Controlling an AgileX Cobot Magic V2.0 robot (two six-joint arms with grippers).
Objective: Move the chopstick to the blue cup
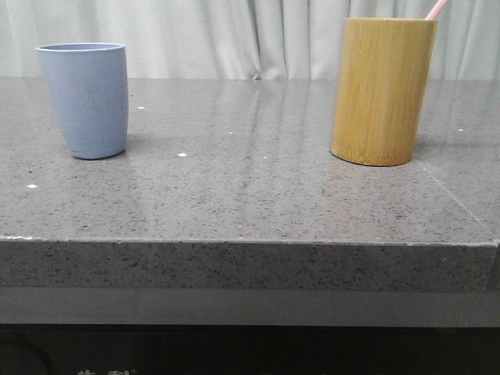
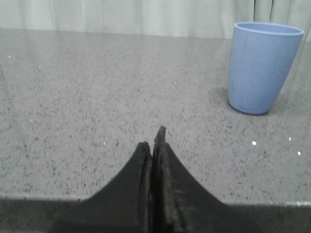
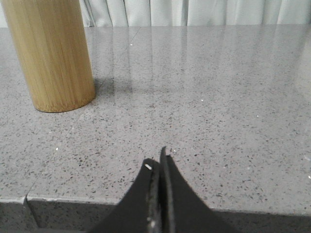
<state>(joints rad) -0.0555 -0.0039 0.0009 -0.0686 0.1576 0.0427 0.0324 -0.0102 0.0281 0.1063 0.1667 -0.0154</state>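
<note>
Presently: thin pale pink chopstick (image 1: 437, 8) in tall yellow-brown bamboo cylinder (image 1: 382, 91), upper right; matte periwinkle-blue tumbler (image 1: 85, 99), upper left; left gripper (image 2: 154, 143) and right gripper (image 3: 157, 159) pressed closed, empty.

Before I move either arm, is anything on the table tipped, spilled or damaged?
Nothing stands out. The periwinkle-blue handleless cup and the tall yellow-brown bamboo cylinder both stand upright on the grey speckled table, with the thin pale pink chopstick leaning out of the cylinder. No spills show.
</note>
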